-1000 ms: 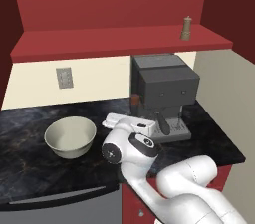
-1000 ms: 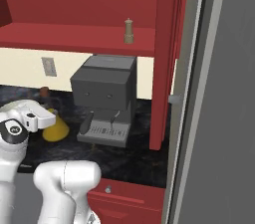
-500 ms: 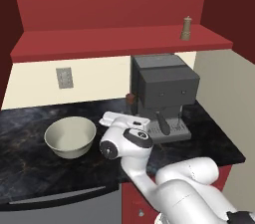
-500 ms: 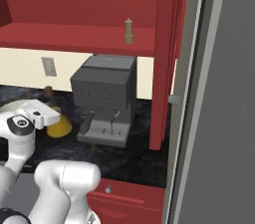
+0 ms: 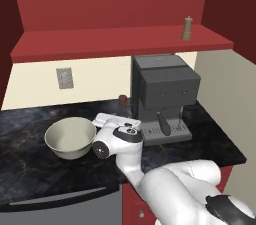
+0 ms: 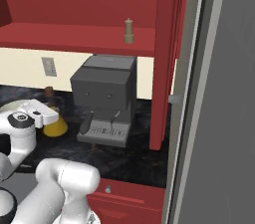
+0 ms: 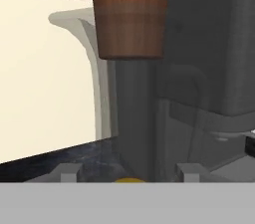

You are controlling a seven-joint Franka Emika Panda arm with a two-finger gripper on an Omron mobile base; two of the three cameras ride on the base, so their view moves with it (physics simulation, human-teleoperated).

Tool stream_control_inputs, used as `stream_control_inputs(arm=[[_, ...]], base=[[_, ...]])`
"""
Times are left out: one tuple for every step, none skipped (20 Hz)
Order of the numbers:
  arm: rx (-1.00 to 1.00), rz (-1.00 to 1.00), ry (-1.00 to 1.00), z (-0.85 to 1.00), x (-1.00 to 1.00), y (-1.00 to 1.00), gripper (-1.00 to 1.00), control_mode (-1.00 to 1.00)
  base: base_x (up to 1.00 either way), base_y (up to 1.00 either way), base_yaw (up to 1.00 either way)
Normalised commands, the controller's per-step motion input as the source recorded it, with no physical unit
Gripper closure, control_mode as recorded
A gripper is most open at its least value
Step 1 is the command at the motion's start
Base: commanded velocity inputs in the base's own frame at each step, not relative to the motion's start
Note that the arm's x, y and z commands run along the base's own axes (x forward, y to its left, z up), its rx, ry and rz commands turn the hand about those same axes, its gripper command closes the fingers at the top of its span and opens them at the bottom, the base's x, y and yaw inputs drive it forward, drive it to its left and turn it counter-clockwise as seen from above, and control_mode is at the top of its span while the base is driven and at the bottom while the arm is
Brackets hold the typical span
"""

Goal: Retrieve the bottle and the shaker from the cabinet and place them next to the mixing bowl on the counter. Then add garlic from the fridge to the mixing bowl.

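1. My hand sits low over the dark counter (image 5: 30, 169), mid-frame in the left base view, wedged between the mixing bowl (image 5: 70, 137) at left and the coffee machine (image 5: 162, 96) at right. Not much room on either side.
2. The gripper (image 7: 128, 175) shows at the bottom of the hand view. The fingertips (image 7: 67, 173) stand apart with the bottle (image 7: 130, 14) up between them, its brown wooden cap at top centre. I can't tell if the jaws actually grip it or just straddle it.
3. In the left base view a bit of that brown cap peeks out behind my wrist, just left of the machine's back corner, close to the cream wall.
4. The shaker (image 5: 187, 28) is still up on the red cabinet shelf (image 5: 100, 44), upper right in the left view, near the shelf's front edge. In the right base view it stands at top centre (image 6: 128, 31).
5. The open stretch of counter is lower left, in front of the bowl. On the right, the machine's drip tray runs close to the counter edge.
6. The grey fridge door (image 6: 219, 93) fills the right side of the right base view.
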Motion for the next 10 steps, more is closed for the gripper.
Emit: stream_control_inputs(arm=[[0.02, 0.0, 0.0, -0.19, 0.36, 0.29, 1.0, -1.0], [0.01, 0.0, 0.0, -0.21, 0.36, 0.24, 1.0, -1.0], [0.0, 0.0, 0.0, -0.21, 0.38, 0.24, 1.0, -1.0], [0.0, 0.0, 0.0, -0.26, 0.38, 0.23, 1.0, -1.0], [0.0, 0.0, 0.0, -0.32, 0.41, 0.24, 1.0, -1.0], [0.0, 0.0, 0.0, -0.38, 0.43, 0.26, 1.0, -1.0], [0.0, 0.0, 0.0, -0.41, 0.44, 0.17, 1.0, -1.0], [0.0, 0.0, 0.0, -0.38, 0.44, 0.14, 1.0, -1.0], [0.0, 0.0, 0.0, -0.35, 0.43, 0.12, 1.0, -1.0], [0.0, 0.0, 0.0, -0.34, 0.41, 0.12, 1.0, -1.0]], base=[[0.0, 0.0, 0.0], [0.0, 0.0, 0.0], [0.0, 0.0, 0.0], [0.0, 0.0, 0.0], [0.0, 0.0, 0.0], [0.0, 0.0, 0.0], [0.0, 0.0, 0.0], [0.0, 0.0, 0.0], [0.0, 0.0, 0.0], [0.0, 0.0, 0.0]])
